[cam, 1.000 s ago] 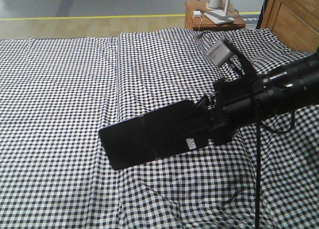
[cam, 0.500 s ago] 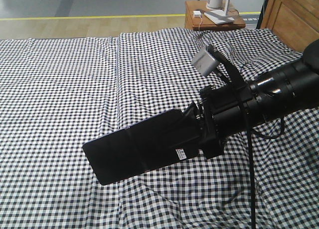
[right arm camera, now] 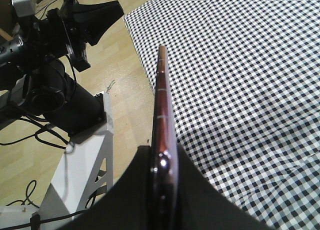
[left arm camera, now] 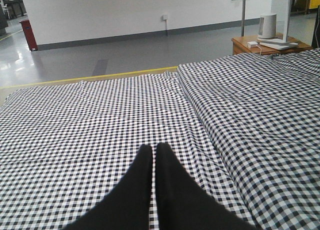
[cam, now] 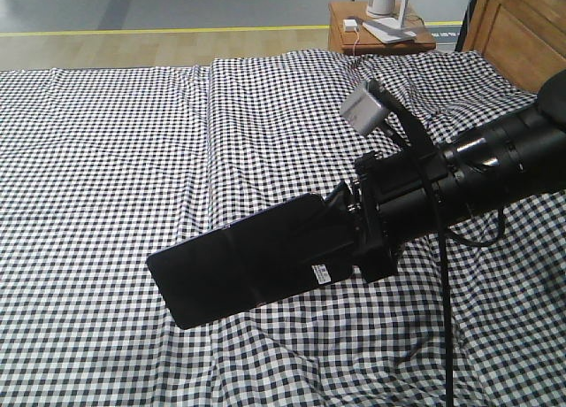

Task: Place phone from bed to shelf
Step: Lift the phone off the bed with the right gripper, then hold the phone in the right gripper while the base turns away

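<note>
Two grippers visible: right gripper [cam: 354, 239] clamps the phone [cam: 243, 270] by its sticker end, phone held tilted on its long edge in the air above the bed [cam: 106, 150], clear of the gingham sheet. Left gripper [left arm camera: 153, 160] fingers pressed together, holding nothing, pointing over the bed toward the nightstand [left arm camera: 260, 42].

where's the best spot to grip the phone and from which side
By its short end, coming in edge-on so the fingers pinch the two flat faces, as the right gripper does now. The phone is a thin flat slab, so its faces give broad contact, and the end grip leaves its length free.
</note>
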You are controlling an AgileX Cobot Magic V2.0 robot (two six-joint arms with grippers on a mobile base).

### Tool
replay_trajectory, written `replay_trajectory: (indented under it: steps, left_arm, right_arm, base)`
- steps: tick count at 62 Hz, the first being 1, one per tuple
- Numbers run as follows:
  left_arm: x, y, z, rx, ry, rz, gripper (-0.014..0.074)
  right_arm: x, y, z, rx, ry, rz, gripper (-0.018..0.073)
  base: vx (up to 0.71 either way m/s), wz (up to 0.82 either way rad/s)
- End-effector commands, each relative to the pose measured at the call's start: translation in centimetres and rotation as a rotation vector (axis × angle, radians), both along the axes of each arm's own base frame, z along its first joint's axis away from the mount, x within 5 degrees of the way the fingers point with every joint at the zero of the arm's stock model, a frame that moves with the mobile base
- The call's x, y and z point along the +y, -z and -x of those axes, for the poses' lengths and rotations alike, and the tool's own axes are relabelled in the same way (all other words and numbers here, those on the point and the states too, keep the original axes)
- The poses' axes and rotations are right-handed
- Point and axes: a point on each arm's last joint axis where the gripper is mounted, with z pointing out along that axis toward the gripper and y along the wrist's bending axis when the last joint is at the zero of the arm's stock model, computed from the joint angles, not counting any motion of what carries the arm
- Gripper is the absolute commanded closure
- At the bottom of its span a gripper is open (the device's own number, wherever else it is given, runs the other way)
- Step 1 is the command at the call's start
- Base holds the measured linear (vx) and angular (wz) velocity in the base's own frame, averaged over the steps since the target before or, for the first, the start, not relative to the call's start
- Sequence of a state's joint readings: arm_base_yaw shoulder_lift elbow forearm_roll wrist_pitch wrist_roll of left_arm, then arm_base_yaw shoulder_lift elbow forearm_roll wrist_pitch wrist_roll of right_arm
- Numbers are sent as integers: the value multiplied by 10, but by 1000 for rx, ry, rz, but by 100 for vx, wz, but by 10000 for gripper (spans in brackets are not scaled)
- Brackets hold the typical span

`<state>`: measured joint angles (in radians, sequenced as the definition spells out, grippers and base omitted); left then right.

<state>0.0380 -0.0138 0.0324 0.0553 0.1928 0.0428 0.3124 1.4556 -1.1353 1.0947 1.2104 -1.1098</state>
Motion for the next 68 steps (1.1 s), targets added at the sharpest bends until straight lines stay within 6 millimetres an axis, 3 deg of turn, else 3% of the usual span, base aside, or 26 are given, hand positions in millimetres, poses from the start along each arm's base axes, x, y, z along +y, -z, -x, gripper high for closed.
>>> replay_trajectory:
  steps: [1,37,68]
  left_arm:
    - [0,-16,1,-108,4,4,596]
    - [0,-16,1,-108,4,4,596]
    - [0,-16,1,-108,4,4,596]
  right_arm:
    - [0,-25,14,-3,-53,-104,561]
    - [0,-25,14,-6,-55,-105,561]
    - [0,-25,14,-6,-55,-105,561]
  base:
    - [0,0]
    - [-3,10]
    - [-11,44]
